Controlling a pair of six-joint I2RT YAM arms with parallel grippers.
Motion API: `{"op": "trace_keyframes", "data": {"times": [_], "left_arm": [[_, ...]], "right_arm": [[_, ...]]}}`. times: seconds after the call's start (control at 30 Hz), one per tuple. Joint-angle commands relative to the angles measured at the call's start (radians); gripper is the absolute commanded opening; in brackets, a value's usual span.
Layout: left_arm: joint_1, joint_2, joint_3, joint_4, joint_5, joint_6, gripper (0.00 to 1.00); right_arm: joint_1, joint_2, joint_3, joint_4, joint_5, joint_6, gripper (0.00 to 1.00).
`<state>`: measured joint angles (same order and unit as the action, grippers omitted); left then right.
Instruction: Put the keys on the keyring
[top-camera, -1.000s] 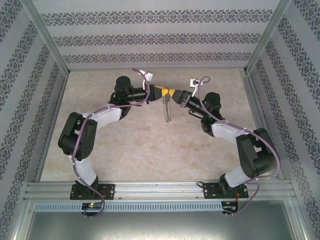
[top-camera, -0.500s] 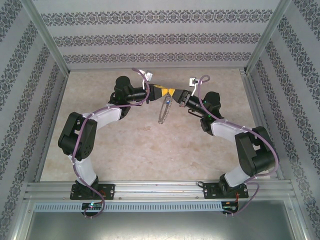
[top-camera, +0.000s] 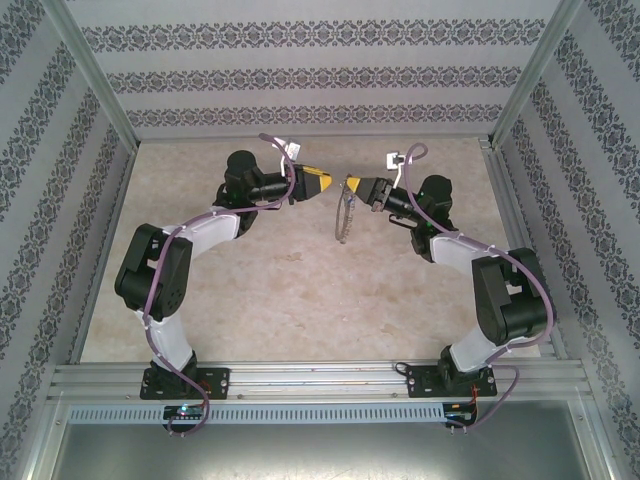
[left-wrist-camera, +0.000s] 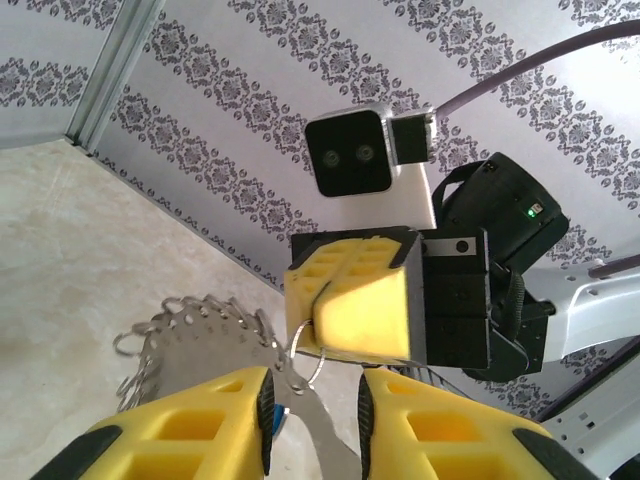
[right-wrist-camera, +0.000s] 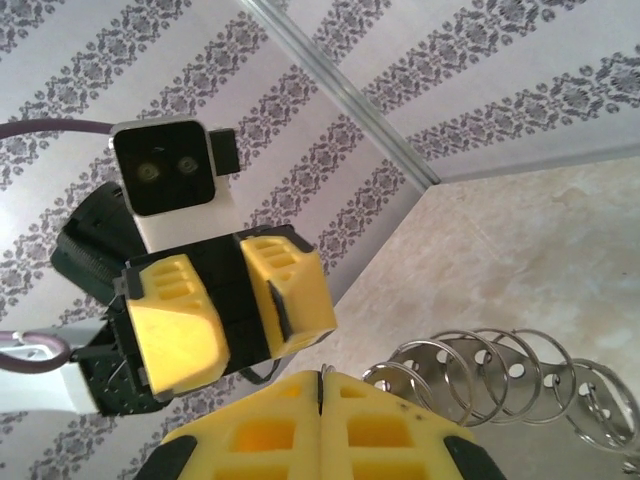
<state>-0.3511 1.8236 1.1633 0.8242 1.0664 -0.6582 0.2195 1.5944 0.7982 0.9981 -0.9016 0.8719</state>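
One keyring (top-camera: 345, 218) dangles, pinched by the right gripper (top-camera: 350, 185); left gripper (top-camera: 325, 182) spread, one blue glint, maybe the key (left-wrist-camera: 277, 422)

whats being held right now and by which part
The right gripper pinches the keyring at its upper end, the rest dangling; the left gripper is open.

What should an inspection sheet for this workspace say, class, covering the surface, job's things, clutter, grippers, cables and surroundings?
Surface: beige marbled table.
Job's things: keyring hangs limp below the right gripper, clear of the table.
Clutter: nothing seen.
Grippers: right gripper shut on the keyring; left gripper open, facing it, a gap between the two.
Cables: purple cables run along both arms.
Surroundings: patterned walls, aluminium frame.
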Motion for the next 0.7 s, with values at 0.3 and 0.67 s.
{"op": "trace_keyframes", "data": {"times": [0.3, 0.67], "left_arm": [[-0.011, 0.048, 0.057, 0.045, 0.077, -0.056, 0.30], [-0.030, 0.066, 0.065, 0.046, 0.075, -0.057, 0.30]], "right_arm": [[0.011, 0.029, 0.052, 0.045, -0.074, -0.033, 0.00], [0.020, 0.031, 0.054, 0.069, -0.062, -0.019, 0.00]]}}
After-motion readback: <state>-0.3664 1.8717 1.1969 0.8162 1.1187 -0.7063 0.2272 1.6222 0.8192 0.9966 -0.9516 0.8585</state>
